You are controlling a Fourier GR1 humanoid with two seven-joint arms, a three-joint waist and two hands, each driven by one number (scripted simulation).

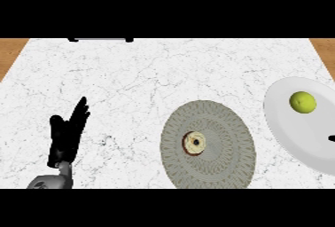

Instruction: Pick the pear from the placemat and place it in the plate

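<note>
1. Left black hand [65, 133] rests upright at lower left, fingers straight, slightly spread.
2. Round woven grey placemat [208, 145] bears a cream-topped cupcake.
3. Yellow-green pear [303, 102] lies on the white round plate [307, 137].
4. Right hand [332, 139]: only a dark tip shows; fingers indiscernible.

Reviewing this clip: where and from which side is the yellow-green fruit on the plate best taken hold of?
Probably across its widest middle, coming down from above. The fruit looks rounded, with no stem or handle showing, and sits on the plate inside the rim with nothing beside it. The plate lies far right, so the right side seems nearer than the left hand.
</note>
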